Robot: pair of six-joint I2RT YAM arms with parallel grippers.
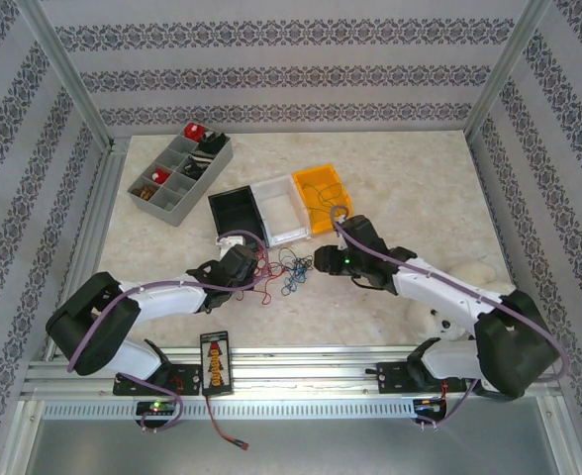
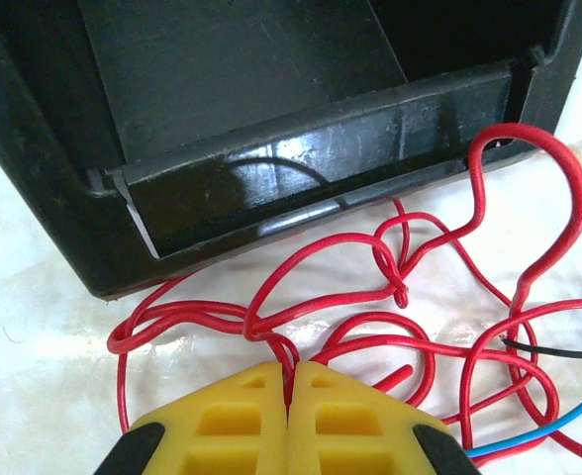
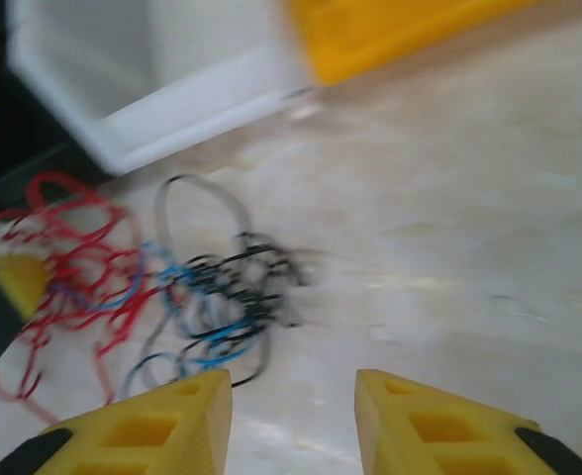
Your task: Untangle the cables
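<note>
Red, blue and black cables (image 1: 287, 267) in one tangle on the desk (image 1: 410, 188), strand count unclear, spread left-right between two hands, just before three bins: black bin (image 1: 237, 211), white bin (image 1: 279, 208), yellow bin (image 1: 321, 196), left hand (image 2: 289, 376) pinched tight on a red strand, right hand (image 3: 293, 396) spread wide, empty.

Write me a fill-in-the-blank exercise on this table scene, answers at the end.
The cable pinched in the left claw is ____.
The right claw is ____.
Between the black bin and the yellow bin sits a ____ bin.
Missing words: red, open, white.
</note>
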